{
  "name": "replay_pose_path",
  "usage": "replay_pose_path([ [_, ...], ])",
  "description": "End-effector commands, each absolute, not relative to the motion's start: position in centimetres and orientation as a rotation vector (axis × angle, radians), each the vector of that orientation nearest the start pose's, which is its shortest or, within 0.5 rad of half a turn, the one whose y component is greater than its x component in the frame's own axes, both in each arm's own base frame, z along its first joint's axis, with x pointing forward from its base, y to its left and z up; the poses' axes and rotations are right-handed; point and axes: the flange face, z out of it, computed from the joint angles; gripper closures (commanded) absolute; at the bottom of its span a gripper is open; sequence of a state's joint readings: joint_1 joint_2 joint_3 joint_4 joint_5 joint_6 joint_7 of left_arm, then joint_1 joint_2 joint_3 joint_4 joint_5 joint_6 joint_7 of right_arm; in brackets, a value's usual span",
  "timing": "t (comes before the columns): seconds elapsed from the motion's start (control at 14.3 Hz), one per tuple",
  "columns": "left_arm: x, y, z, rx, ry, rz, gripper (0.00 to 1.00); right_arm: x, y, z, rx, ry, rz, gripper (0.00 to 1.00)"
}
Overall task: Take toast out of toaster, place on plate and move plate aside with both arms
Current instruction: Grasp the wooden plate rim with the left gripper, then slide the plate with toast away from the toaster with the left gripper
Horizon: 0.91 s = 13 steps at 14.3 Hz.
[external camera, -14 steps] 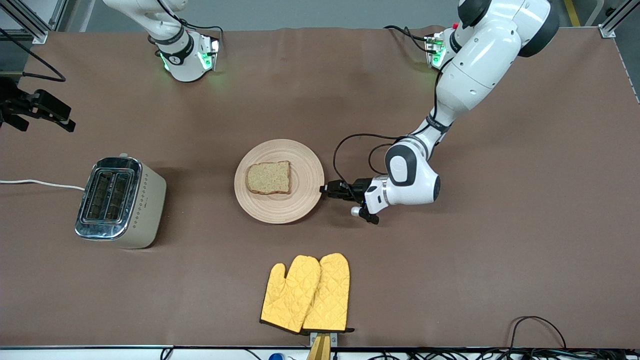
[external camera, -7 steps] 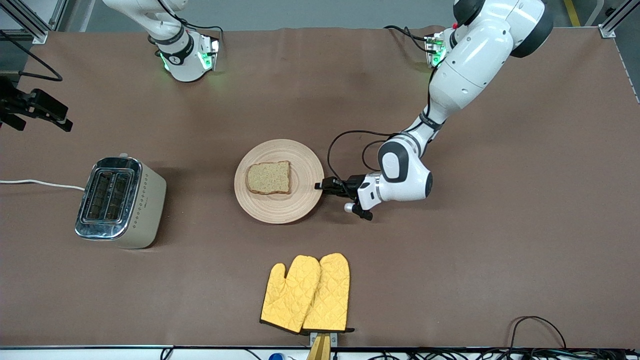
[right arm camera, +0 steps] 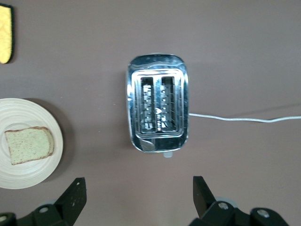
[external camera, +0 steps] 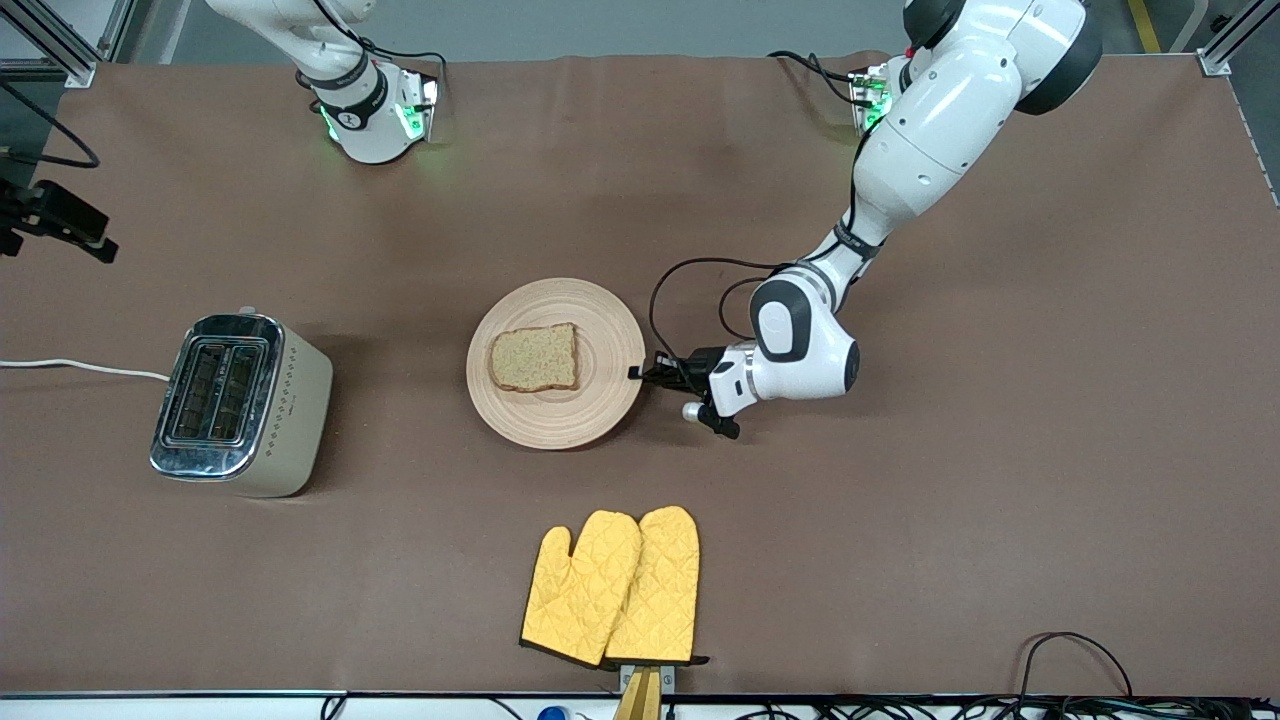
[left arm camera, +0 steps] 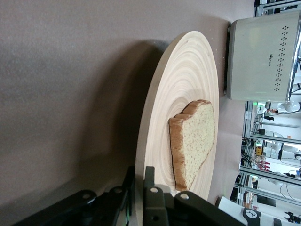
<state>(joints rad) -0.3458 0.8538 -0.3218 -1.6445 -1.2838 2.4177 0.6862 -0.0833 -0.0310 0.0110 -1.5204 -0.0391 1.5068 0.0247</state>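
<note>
The toast (external camera: 533, 357) lies flat on the round wooden plate (external camera: 600, 330) in the middle of the table. My left gripper (external camera: 640, 373) is low at the plate's rim on the side toward the left arm's end. In the left wrist view its fingers (left arm camera: 151, 181) sit one above and one below the plate's rim (left arm camera: 178, 80), shut on it, with the toast (left arm camera: 193, 141) just past them. My right gripper (external camera: 62, 215) hangs high, open and empty, over the table by the toaster. The right wrist view (right arm camera: 138, 188) shows its spread fingers, the plate (right arm camera: 37, 113) and the toast (right arm camera: 28, 145).
A chrome-topped toaster (external camera: 235, 400) stands at the right arm's end, slots empty (right arm camera: 157, 110), with a white cord running off the table. It also shows in the left wrist view (left arm camera: 263, 56). Two yellow oven mitts (external camera: 615, 585) lie nearer the front camera than the plate.
My left gripper slid in to the plate's rim and closed over it; the plate shifted slightly toward the right arm's end. My right gripper drifted farther out past the toaster.
</note>
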Motion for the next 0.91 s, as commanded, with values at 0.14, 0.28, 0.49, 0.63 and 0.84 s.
replay_pose_path([
  [0.14, 56.4, -39.8, 17.5, 2.126, -0.173, -0.012, 1.00, 53.2, -5.1, 65.7, -3.181, 0.189, 0.019, 0.00],
  [0.28, 58.4, -37.9, 21.4, 2.111, -0.130, 0.039, 1.00, 53.3, -4.1, 65.7, -3.174, 0.176, 0.016, 0.00],
  [0.49, 61.7, -33.5, 26.4, 2.086, -0.010, 0.089, 1.00, 53.3, -3.0, 65.8, -3.169, 0.150, 0.020, 0.00],
  [0.63, 64.3, -28.3, 27.9, 2.065, 0.047, 0.130, 1.00, 53.4, -2.8, 65.8, -3.168, 0.143, 0.015, 0.00],
  [0.84, 67.3, -19.1, 28.7, 2.057, 0.088, 0.152, 1.00, 53.4, -2.7, 65.8, -3.163, 0.130, 0.017, 0.00],
])
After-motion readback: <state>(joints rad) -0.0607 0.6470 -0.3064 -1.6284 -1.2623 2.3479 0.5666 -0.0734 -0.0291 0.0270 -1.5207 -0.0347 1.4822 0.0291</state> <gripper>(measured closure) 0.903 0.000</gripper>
